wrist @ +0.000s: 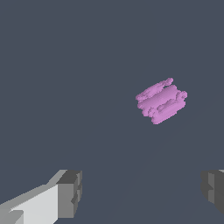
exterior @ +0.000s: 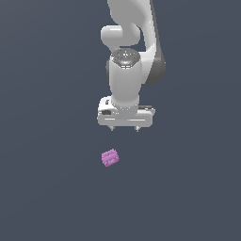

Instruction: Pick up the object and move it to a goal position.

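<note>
The object [exterior: 110, 157] is a small pink-purple studded block lying on the dark grey floor. It also shows in the wrist view [wrist: 161, 101]. My white gripper [exterior: 124, 128] hangs above the object and a little toward the exterior view's right, apart from it. Its two short fingertips [exterior: 112, 127] stand wide apart, and nothing is between them. In the wrist view the gripper [wrist: 142, 192] shows two grey pads [wrist: 70, 193] far apart with bare floor between them.
The white arm [exterior: 126, 56] rises behind the gripper toward the top of the exterior view. The plain dark grey floor [exterior: 47, 188] surrounds the object on all sides.
</note>
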Robot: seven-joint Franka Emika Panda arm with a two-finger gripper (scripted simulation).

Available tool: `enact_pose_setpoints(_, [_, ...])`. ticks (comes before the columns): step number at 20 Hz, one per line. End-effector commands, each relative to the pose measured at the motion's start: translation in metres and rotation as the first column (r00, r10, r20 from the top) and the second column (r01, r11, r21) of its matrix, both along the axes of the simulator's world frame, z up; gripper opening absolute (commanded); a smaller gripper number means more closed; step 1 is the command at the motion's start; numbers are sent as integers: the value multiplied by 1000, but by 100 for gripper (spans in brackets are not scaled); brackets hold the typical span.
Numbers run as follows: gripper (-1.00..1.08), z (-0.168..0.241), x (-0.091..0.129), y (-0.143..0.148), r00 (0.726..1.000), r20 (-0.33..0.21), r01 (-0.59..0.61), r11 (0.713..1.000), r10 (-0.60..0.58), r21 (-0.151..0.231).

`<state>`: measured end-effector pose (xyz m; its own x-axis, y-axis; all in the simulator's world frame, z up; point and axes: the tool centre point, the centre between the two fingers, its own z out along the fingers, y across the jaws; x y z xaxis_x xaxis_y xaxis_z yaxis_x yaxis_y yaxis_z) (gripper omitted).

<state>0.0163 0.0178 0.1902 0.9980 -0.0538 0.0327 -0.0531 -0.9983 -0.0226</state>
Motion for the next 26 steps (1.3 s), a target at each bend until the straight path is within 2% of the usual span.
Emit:
enact_pose_setpoints(1, [100, -4, 3, -3, 999, -3, 45, 999, -45, 2])
enact_pose_setpoints(7, [100, -15, 14, -13, 981, -13, 196, 981, -196, 8])
enact_pose_setpoints(13, [100, -31, 26, -25, 927, -25, 374, 927, -374, 9])
enact_pose_setpoints(19, [100, -46, 37, -37, 842, -34, 538, 843, -538, 4])
enact_pose_setpoints(26, [100, -65, 49, -51, 710, -39, 704, 711, -703, -6])
